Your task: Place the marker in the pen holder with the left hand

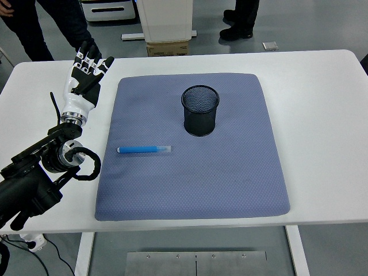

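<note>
My left hand (86, 72) is raised over the far left part of the tabletop (322, 92), palm side turned up and away, its fingers (85, 57) spread loosely and holding nothing. It sits just off the left edge of the mat (230, 172), not touching it so far as I can tell. Behind it my forearm runs back and down toward the near left corner, where the black arm (34, 184) and a loop of cable (86, 164) lie over the tabletop's edge. The marker (144, 149) is well apart from my hand, lying flat on the left half of the mat, nearer to me than the hand is; it runs left to right, blue along most of its length with a pale, clear end pointing right. The holder (200, 109), a black mesh cup, stands upright on the mat's far middle, to the right of the marker and beyond it, the two apart. The mat is blue-grey and covers most of the middle of the white tabletop. Past the far edge, a person's legs (34, 29) show at the top left, another's shoes (236, 29) at the top right, and a box (168, 49) on the floor between them.
</note>
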You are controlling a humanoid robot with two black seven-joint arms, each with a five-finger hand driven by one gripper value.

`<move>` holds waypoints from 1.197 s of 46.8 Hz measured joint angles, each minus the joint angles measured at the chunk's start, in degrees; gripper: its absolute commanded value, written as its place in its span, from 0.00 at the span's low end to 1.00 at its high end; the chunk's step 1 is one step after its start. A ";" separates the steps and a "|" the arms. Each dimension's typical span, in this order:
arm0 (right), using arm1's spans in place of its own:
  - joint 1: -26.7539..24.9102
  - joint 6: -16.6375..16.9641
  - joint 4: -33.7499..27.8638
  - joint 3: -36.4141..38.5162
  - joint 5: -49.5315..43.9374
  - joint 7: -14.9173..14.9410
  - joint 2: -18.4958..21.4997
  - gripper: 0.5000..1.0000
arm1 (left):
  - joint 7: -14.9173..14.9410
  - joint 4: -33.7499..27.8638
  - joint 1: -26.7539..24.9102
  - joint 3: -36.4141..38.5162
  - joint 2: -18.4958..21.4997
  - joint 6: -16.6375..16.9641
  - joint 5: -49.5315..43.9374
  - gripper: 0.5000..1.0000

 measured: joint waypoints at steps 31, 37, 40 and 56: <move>0.00 -0.04 -0.01 0.02 0.02 -0.01 0.00 1.00 | 0.00 0.37 0.61 -1.23 -0.99 0.30 -3.87 1.00; 0.01 -0.03 0.00 0.02 0.02 0.00 0.00 1.00 | 0.00 0.23 0.22 -1.27 -2.48 0.07 -3.77 1.00; 0.00 -0.03 -0.01 0.02 0.01 -0.01 0.00 1.00 | -0.01 0.25 -1.09 -1.25 -2.31 0.97 -3.66 1.00; 0.01 -0.03 0.00 0.02 -0.01 0.00 0.00 1.00 | 12.93 0.36 -5.82 3.76 3.01 8.09 -3.14 1.00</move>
